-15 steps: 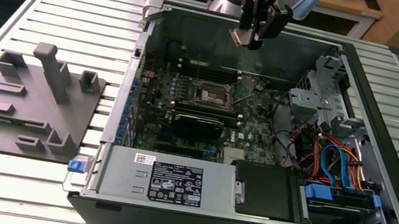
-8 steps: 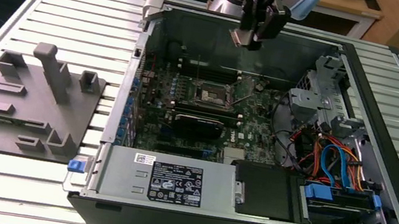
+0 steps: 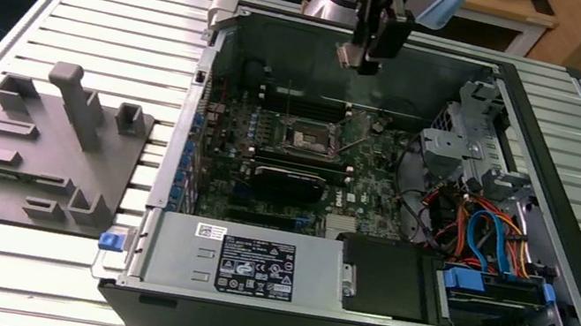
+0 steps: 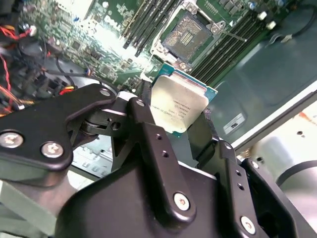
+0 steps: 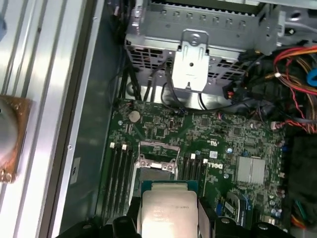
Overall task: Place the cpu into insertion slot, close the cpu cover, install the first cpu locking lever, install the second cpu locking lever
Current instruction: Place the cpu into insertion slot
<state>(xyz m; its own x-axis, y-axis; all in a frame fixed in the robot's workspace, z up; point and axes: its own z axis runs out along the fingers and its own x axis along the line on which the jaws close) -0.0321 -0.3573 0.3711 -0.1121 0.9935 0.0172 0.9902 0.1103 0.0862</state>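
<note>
Gripper [image 4: 173, 119]: clamped on the cpu [image 4: 181, 101], which is pinched by its edges between the black fingers [image 4: 143, 111] in both wrist views.
Exterior view: the gripper [image 3: 364, 50] is seen at upper centre, over the case's [image 3: 538, 117] far wall.
Insertion slot [image 3: 311, 138]: mid-frame, well apart from the gripper, open room above.
Surroundings: memory slots [image 5: 118, 173] just beside; cables [image 3: 482, 228] at the exterior view's right.
</note>
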